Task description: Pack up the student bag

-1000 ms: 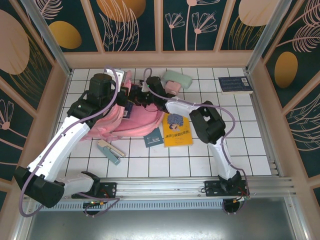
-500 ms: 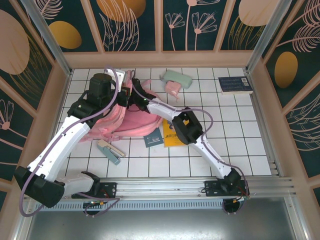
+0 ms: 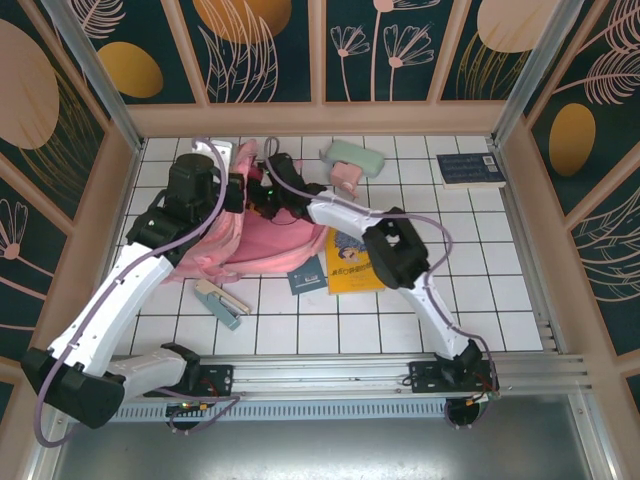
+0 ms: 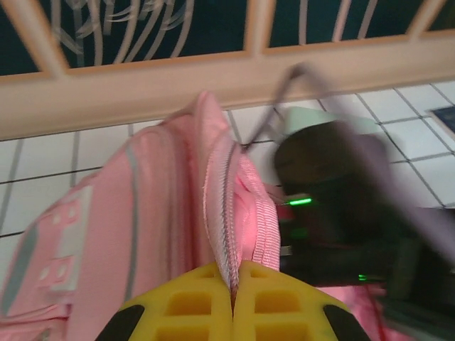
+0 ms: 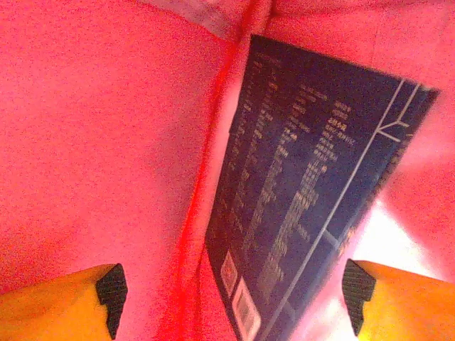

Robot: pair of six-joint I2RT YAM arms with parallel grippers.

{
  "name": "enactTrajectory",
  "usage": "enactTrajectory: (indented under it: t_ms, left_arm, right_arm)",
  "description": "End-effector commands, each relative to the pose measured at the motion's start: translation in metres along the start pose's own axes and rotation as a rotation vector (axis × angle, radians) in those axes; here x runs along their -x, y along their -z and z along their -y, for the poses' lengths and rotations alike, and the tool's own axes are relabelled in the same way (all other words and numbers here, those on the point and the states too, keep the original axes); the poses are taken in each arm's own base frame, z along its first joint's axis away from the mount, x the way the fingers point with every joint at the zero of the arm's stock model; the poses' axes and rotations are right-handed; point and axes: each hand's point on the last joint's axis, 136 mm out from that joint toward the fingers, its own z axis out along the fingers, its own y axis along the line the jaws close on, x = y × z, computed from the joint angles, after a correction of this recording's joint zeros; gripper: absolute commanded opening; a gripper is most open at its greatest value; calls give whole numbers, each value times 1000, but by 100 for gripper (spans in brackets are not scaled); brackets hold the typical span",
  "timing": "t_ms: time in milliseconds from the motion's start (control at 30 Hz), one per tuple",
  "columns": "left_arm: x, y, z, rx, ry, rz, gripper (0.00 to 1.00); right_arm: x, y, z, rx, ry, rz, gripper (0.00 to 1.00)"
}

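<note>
Right wrist view: right hand (image 5: pixel 234 302) gapes empty facing a dark blue book (image 5: pixel 313 177) inside the soft pink fabric student bag (image 5: pixel 92 142), left hand (image 4: pixel 233 288) pinching its rim.

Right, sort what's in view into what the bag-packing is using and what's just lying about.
In use:
pink backpack
dark blue book inside it

Lying about on the table:
yellow book
small teal booklet
mint pencil case
blue book, far right

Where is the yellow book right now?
In the top view the yellow book lies flat mid-table, just right of the pink student bag, beside a small teal booklet.
</note>
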Motion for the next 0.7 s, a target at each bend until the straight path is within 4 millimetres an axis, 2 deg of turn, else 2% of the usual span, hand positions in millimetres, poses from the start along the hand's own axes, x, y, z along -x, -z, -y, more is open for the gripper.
enactTrajectory:
  t_ms: [0, 167, 367, 433, 500, 567, 667]
  left_arm:
    - [35, 19, -43, 197, 89, 171, 0]
    - [36, 18, -78, 301, 201, 181, 0]
    - [50, 9, -112, 317, 369, 205, 0]
    - [54, 7, -123, 337, 394, 218, 0]
    - [52, 2, -133, 381, 382, 210, 0]
    - [40, -7, -137, 407, 366, 175, 0]
    - [13, -29, -133, 375, 357, 105, 0]
  right_arm:
    - [45, 70, -54, 86, 152, 175, 86]
    - [48, 124, -48, 51, 227, 232, 87]
    - [46, 176, -23, 4, 248, 280, 87]
    - [46, 191, -7, -30, 236, 295, 87]
    - [46, 206, 18, -101, 213, 313, 86]
    - [43, 219, 44, -190, 205, 327, 86]
    - [24, 230, 82, -316, 194, 318, 86]
